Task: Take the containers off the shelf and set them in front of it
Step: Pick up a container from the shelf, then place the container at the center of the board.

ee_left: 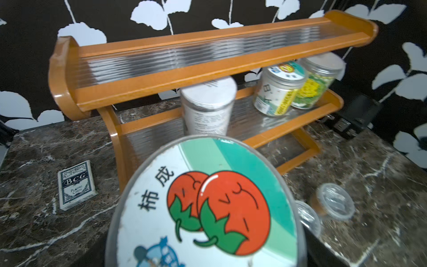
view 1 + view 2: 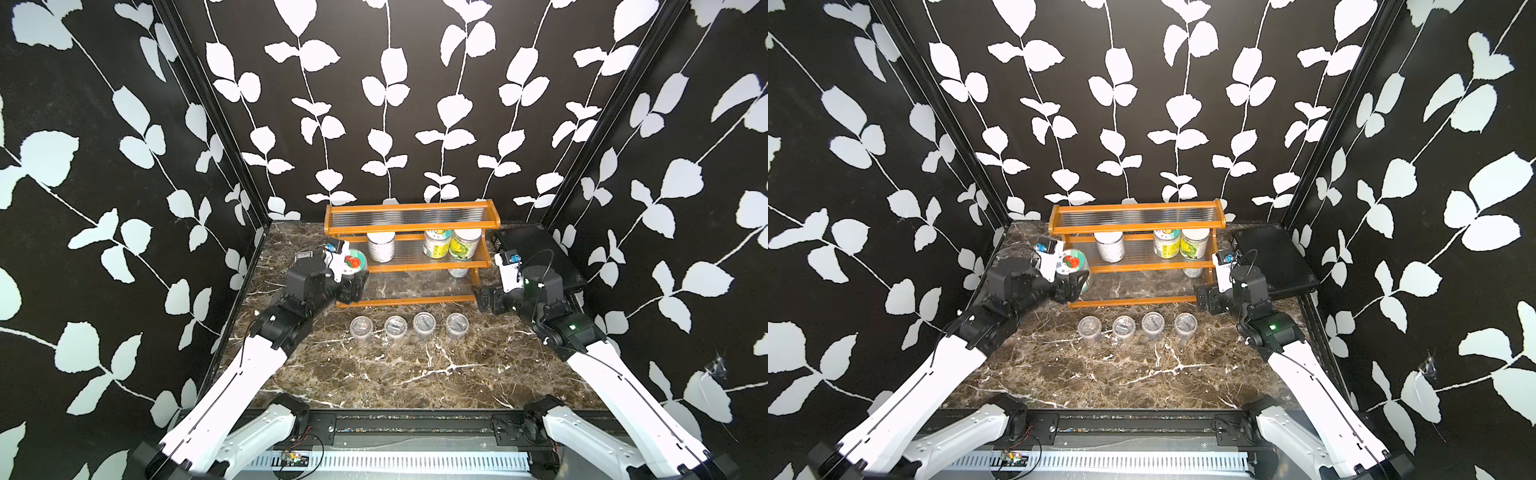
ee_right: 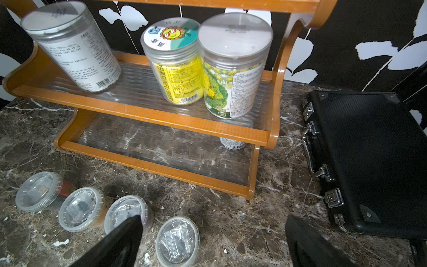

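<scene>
between the closed fingers of the left gripper sits a cartoon-lid jar, beside the shelf end; the right gripper spreads its fingers wide and empty, three jars on the shelf beyond them.

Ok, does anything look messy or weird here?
Only a little: small white flecks lie scattered on the marble table beside the clear cups, like crumbs or chips. What they are is unclear. The jars on the shelf stand upright.
</scene>
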{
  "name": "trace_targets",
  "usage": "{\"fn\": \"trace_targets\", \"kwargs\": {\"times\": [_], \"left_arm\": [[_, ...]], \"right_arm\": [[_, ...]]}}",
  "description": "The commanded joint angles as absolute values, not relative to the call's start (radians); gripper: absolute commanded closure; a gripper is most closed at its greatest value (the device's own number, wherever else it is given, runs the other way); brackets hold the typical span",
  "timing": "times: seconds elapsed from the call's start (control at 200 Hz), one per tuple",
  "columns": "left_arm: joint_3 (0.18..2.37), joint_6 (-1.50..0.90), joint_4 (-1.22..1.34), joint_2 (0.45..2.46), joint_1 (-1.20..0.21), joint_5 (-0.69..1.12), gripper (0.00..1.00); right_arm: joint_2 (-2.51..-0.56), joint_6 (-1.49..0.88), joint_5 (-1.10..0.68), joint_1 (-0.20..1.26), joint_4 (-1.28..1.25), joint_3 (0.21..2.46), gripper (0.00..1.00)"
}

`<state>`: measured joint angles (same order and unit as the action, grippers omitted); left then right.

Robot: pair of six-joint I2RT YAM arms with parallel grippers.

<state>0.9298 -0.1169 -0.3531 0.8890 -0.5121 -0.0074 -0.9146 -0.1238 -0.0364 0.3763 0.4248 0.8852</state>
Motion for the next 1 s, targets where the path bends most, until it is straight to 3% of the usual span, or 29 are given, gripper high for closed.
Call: {"fn": "trace_targets", "kwargs": {"times": [0.0,0.185,0.47,0.995], "left_arm": [[0.876,-0.164,-0.455,0.798,-0.564,-0.082,0.31],[0.801,-0.236,-0.531,0.724,-0.783,-0.244,0.32],[0.707,-0.366,-0.582,0.722,-0.991,-0.378,0.33],[0.44,-0.57,-0.466,0.749,-1.022,-0.37,0.32]], "right_arm": [[-0.923,-0.112,-0.089,0.37,0.386,0.855,0.0],[-0.946,-0.133,-0.19,0.371,0.359,0.841,0.0],[-0.951,-0.139,-0.268,0.381,0.344,0.83,0.0],[-0.985,-0.105,-0.301,0.46,0.319,0.852,0.0]]}}
